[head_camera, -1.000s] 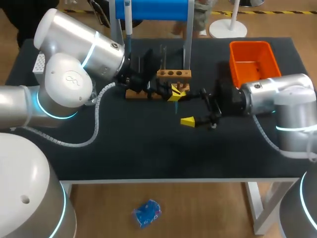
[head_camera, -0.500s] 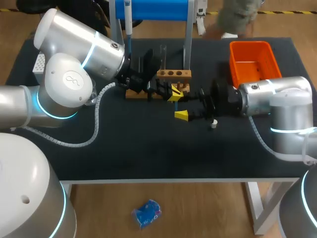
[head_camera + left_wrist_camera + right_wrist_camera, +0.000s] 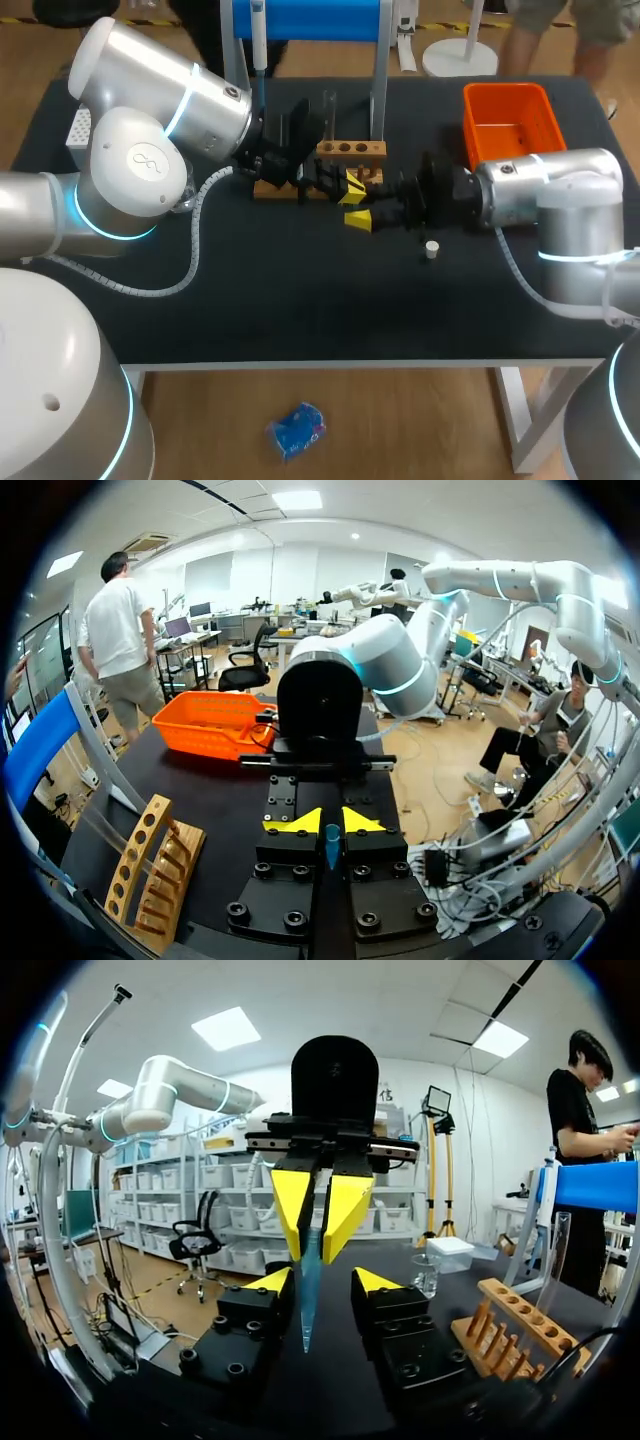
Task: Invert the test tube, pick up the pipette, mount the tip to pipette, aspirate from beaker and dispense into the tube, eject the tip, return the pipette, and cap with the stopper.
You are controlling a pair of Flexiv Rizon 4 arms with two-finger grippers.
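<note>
The pipette tip [image 3: 305,1295], a blue translucent cone, is hard to find from above. In the head view we lose it where our two grippers meet in front of the wooden rack [image 3: 350,150], and only yellow finger ends show there. From the left wrist we see it almost end-on, so its length is lost.

The pipette [image 3: 258,40] hangs on the blue stand [image 3: 320,18], with its top cut off at the frame. The test tube [image 3: 328,110] is only a faint clear upright line at the rack. The beaker [image 3: 427,1275] shows only from the right wrist, beyond the left gripper; we cannot find it from above.

Our left gripper [image 3: 314,1257] faces the right one, and its two yellow fingers are pressed onto the wide end of the tip from both sides. The narrow end reaches into the gap of our right gripper [image 3: 322,1282], whose fingers stand apart and grip nothing. The tip sits nearer one finger, and we cannot tell whether it touches it. The other finger is clear of it.

The stopper [image 3: 431,249], small and white, lies on the black table [image 3: 300,310] just beside the right arm [image 3: 540,190], apart from the rack. The orange bin [image 3: 510,130] stands behind that arm.

The only mark we make out is a looped emblem [image 3: 148,160] on the left arm [image 3: 160,90], with no letters we can read.
</note>
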